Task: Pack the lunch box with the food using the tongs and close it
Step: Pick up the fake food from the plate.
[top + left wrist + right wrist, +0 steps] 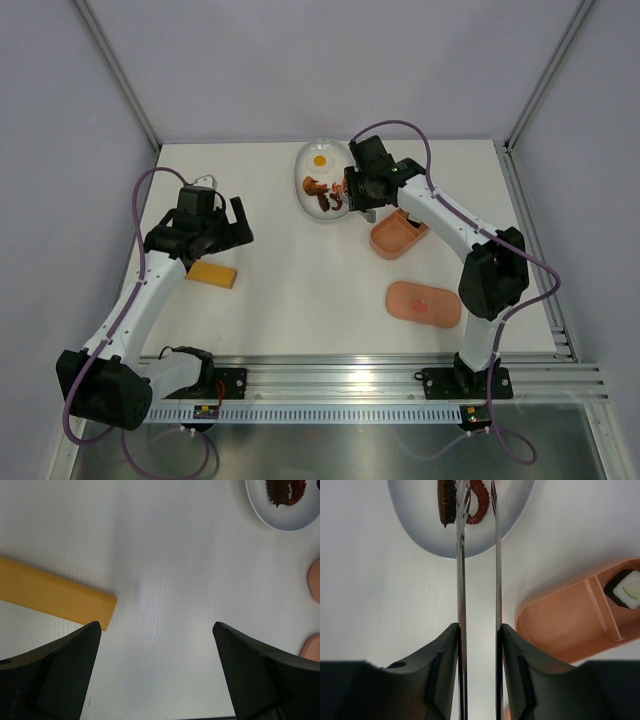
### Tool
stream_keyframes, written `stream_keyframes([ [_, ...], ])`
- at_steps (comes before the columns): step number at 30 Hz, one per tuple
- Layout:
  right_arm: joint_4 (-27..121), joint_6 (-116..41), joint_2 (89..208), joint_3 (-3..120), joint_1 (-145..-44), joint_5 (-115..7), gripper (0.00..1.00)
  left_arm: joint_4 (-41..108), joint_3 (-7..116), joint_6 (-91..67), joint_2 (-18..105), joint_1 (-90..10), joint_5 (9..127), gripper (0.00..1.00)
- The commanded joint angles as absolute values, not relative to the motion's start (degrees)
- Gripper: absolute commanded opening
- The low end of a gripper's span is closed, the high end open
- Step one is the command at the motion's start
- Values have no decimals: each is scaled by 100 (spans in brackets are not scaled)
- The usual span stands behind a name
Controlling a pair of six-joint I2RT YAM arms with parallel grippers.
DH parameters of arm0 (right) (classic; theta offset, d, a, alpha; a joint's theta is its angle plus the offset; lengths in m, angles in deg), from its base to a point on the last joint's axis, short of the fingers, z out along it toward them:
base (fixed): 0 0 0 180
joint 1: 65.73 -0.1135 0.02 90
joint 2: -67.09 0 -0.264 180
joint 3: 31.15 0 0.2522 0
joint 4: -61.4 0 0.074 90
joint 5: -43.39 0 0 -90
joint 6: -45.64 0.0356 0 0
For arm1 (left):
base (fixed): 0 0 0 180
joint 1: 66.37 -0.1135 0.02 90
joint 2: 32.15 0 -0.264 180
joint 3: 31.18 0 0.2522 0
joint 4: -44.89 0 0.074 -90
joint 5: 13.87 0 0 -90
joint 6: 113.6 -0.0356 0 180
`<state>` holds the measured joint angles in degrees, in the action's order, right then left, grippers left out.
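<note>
The silver tongs (460, 580) are pinched between the fingers of my right gripper (479, 630), their two arms spread apart. Their tips reach over the white dish (420, 525), either side of a curled red-brown food piece (479, 505), with a dark brown piece (446, 500) just left of them. The pink lunch box (560, 625) stands open to the right with a black-and-white piece (626, 589) in its small compartment. From above, the right gripper (358, 190) hangs between dish and lunch box (397, 236). The pink lid (424, 304) lies nearer the bases. My left gripper (156, 630) is open above bare table.
A fried egg (320, 160) sits at the far end of the dish (304, 165). A yellow-orange block (212, 273) lies just in front of the left gripper (232, 225), seen also as the yellow-orange block (50, 592) in the left wrist view. Grey walls close in the table on three sides.
</note>
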<state>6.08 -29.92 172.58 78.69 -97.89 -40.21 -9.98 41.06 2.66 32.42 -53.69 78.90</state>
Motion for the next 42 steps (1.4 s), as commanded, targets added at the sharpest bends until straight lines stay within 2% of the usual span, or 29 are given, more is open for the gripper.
stream_keyframes([
  [1,537,-2994,17404,8298,-9851,-4063,47,-913,4129,312,3078,-5346,7868,99],
  [7,493,-3038,17572,8307,-9843,-4107,50,-922,4103,303,3051,-5354,7895,99],
  [33,352,-3355,18214,8694,-9851,-4151,48,-957,4032,268,2955,-5345,7965,99],
  [42,335,-3346,18223,8782,-9843,-4133,35,-939,4015,277,2972,-5354,7965,99],
])
